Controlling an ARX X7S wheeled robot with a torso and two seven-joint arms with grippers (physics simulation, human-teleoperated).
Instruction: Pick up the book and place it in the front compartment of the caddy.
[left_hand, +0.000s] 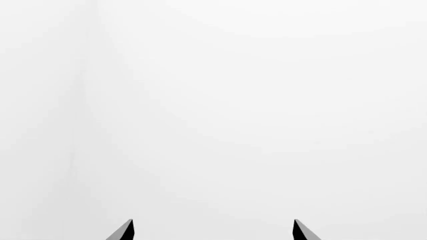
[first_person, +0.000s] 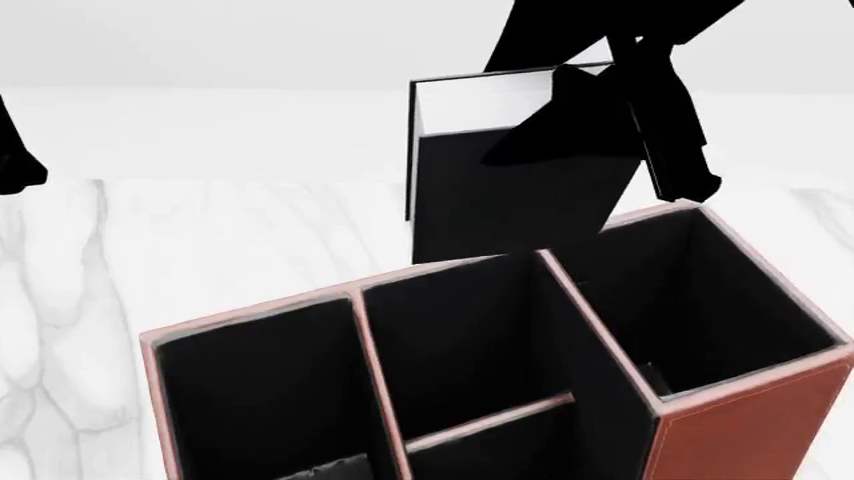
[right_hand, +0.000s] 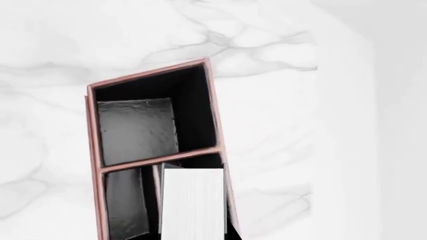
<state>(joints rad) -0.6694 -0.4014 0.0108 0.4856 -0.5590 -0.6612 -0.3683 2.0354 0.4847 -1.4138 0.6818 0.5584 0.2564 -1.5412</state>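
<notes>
The right claw (first_person: 607, 110) is pinching the book (first_person: 514, 190) near its top corner and holding it upright just behind the caddy (first_person: 747, 420), toward the counter's (first_person: 200, 240) far edge. In the right wrist view the book's white page edges are showing over one of the caddy's cells, though I cannot tell whether its bottom edge is already sitting inside or hanging just above a rim.

The risk lies in which cell it is entering. The back compartment (first_person: 461, 340), the deeper cell above the low pink-rimmed divider (first_person: 494, 420), is lying beside the tall cell (first_person: 694, 300), so a small sideways drift could be dropping the book into the wrong one or catching it on a wall. Gripped off-centre, the book may also be tilting and wedging.

The left claw (left_hand: 213, 231) is spread wide, facing a blank white surface and holding nothing.
</notes>
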